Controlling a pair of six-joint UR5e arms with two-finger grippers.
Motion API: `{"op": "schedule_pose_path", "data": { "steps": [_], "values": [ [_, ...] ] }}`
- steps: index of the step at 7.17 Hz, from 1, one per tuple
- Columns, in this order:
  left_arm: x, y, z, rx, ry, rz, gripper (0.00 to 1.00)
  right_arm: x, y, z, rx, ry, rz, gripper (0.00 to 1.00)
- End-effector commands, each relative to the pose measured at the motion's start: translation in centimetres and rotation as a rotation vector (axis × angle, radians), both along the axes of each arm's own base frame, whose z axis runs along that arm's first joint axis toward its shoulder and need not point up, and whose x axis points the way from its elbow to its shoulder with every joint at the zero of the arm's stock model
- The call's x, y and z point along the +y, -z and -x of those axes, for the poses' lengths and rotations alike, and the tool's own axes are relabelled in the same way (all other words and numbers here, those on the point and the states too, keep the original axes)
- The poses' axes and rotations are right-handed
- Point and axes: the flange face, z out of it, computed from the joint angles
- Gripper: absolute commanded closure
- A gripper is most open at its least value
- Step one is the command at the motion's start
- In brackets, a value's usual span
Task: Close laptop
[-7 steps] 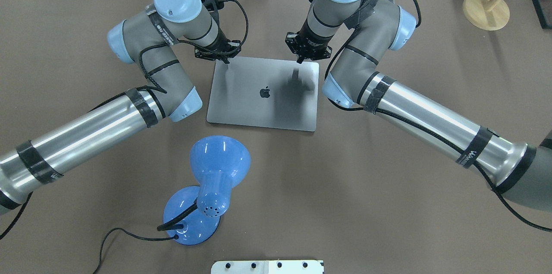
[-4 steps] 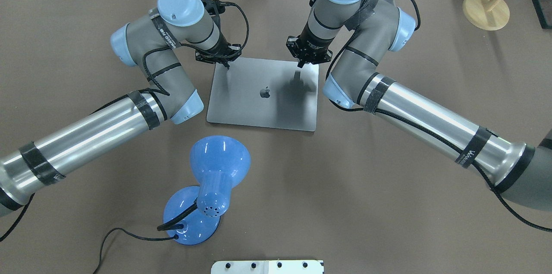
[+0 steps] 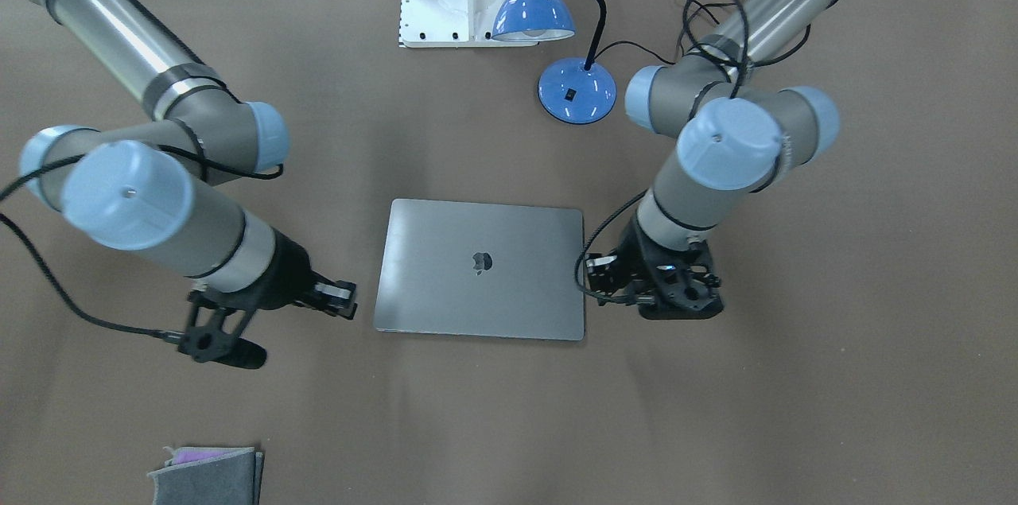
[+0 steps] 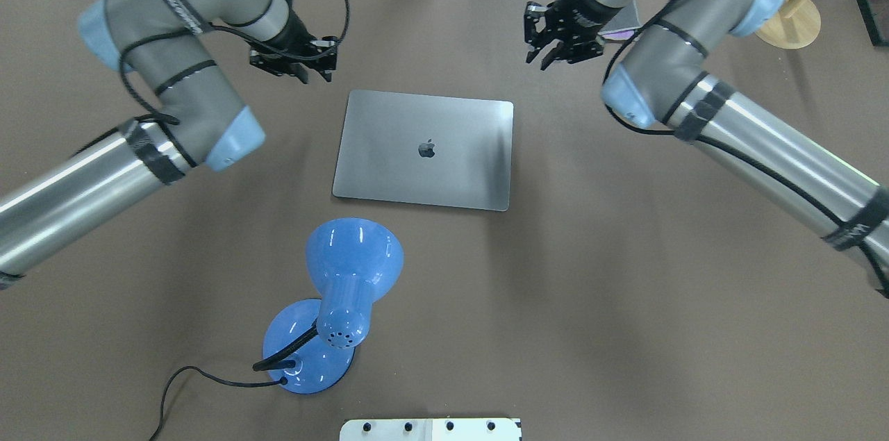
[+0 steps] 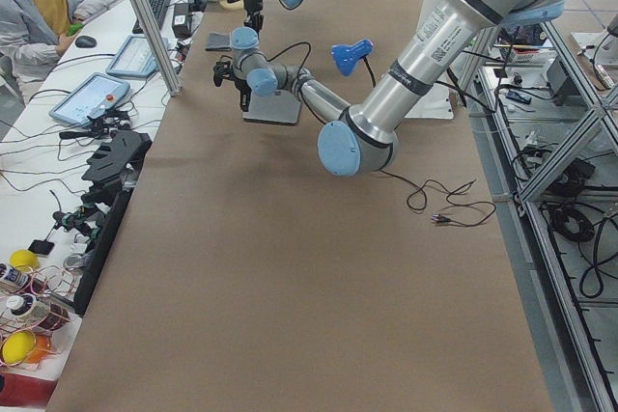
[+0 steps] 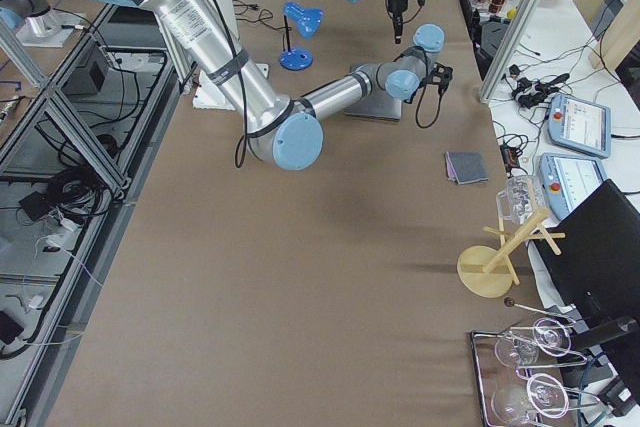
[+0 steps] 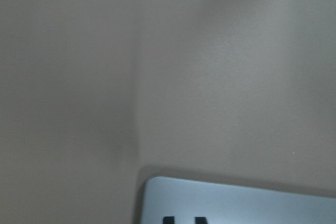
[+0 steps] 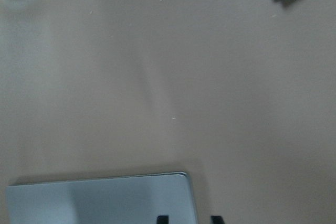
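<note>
The laptop [image 4: 424, 149] lies shut and flat on the brown table, silver-grey lid up with the dark apple logo showing; it also shows in the front view [image 3: 479, 266]. My left gripper [image 4: 305, 73] hangs above the table beyond the laptop's far left corner, clear of it, and is partly open and empty. My right gripper [image 4: 542, 60] hangs beyond the far right corner, also clear, partly open and empty. The left wrist view shows one lid corner [image 7: 236, 203] with dark fingertips [image 7: 168, 220] at the bottom edge. The right wrist view shows the other corner [image 8: 100, 203].
A blue desk lamp [image 4: 347, 288] with its cord stands on the near side of the laptop. A white base block [image 4: 430, 429] sits at the near table edge. A wooden stand [image 4: 783, 16] is at the far right. A folded grey cloth [image 3: 207, 473] lies beyond the right arm.
Both grippers have lifted off the lid's far edge and moved up and outward, the left to the left, the right to the right. The laptop has not moved.
</note>
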Motion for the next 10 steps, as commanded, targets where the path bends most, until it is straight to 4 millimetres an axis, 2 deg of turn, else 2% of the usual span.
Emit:
{"op": "schedule_pose_path", "data": {
  "steps": [1, 2, 3, 5, 6, 7, 8, 9, 10],
  "values": [
    [4.2, -7.1, 13.1, -0.093, -0.096, -0.101, 0.02, 3.6, -5.5, -11.8, 0.036, 0.049, -0.099, 0.0],
    [5.1, -11.2, 19.4, -0.104, -0.126, -0.127, 0.02, 4.9, -7.7, -16.6, 0.09, 0.083, -0.14, 0.0],
    [6.3, -15.1, 24.8, -0.127, -0.147, -0.155, 0.02, 5.4, -10.2, -21.2, 0.142, 0.114, -0.183, 0.0],
    [10.1, -23.9, 33.6, -0.214, -0.214, -0.206, 0.02, 7.5, -17.6, -30.9, 0.245, 0.221, -0.286, 0.0],
    [12.1, -27.7, 36.2, -0.242, -0.222, -0.172, 0.02, 8.4, -20.8, -35.1, 0.316, 0.288, -0.315, 0.0],
    [12.8, -30.2, 40.1, -0.26, -0.208, -0.171, 0.02, 8.9, -22.7, -36.7, 0.362, 0.353, -0.326, 0.0],
    [13.1, -31.5, 42.2, -0.266, -0.208, -0.161, 0.02, 9.8, -25.4, -38.7, 0.392, 0.374, -0.321, 0.0],
    [13.1, -31.8, 42.9, -0.265, -0.205, -0.114, 0.02, 10.1, -26.2, -39.6, 0.376, 0.385, -0.335, 0.0],
    [12.7, -31.3, 43.5, -0.243, -0.205, -0.059, 0.02, 10.1, -26.2, -39.5, 0.363, 0.382, -0.339, 0.0]
  ]
}}
